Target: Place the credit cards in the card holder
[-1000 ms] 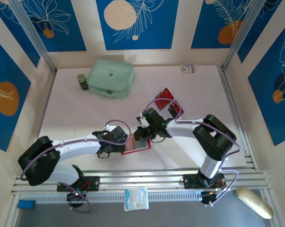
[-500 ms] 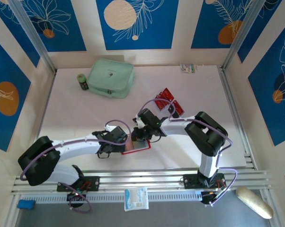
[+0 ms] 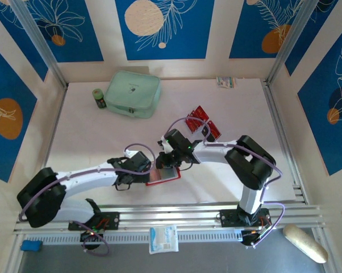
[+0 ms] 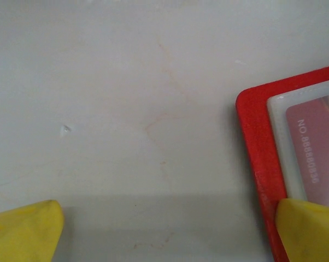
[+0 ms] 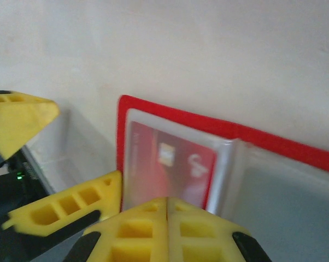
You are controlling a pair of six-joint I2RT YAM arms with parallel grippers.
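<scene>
— Tools?
— My left tool (image 4: 164, 234) sits released astride the card holder (image 3: 162, 176) edge; my right tool (image 5: 167, 229) is clenched above it.
— Holder?
— Open near the counter's (image 3: 103, 131) near edge, one card (image 5: 172, 164) inside; spare credit cards (image 3: 204, 122) lie toward the right edge.

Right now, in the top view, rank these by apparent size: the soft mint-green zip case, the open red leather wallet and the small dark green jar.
1. The mint-green zip case, clearly the largest.
2. The red leather wallet. It is partly covered, so its full size is unsure.
3. The dark green jar, the smallest.
</scene>
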